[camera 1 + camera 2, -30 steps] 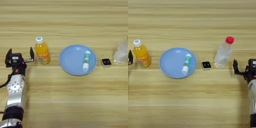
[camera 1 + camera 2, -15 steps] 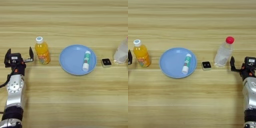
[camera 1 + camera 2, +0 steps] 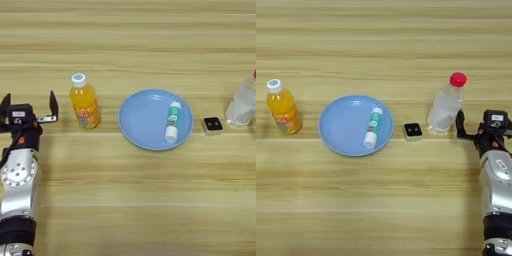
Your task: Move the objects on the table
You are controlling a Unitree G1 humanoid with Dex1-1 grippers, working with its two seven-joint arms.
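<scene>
An orange juice bottle (image 3: 85,101) with a white cap stands upright at the left of the table (image 3: 130,45). My left gripper (image 3: 28,105) is open just left of it, a small gap away, with nothing between its fingers. At the right stands a clear plastic bottle (image 3: 445,107) with a red cap. My right gripper (image 3: 484,124) is open beside it on the right, its inner finger (image 3: 459,121) close to the bottle's base. A tiny white cube (image 3: 413,130) with a black face lies left of the clear bottle.
A round blue plate (image 3: 343,117) sits in the middle, with a green-and-white tube (image 3: 373,127) lying on its right half. The cube rests between the plate and the clear bottle.
My right gripper has crept left, closing the gap to the clear bottle. The left arm has moved slightly left, and all the objects have stayed put.
</scene>
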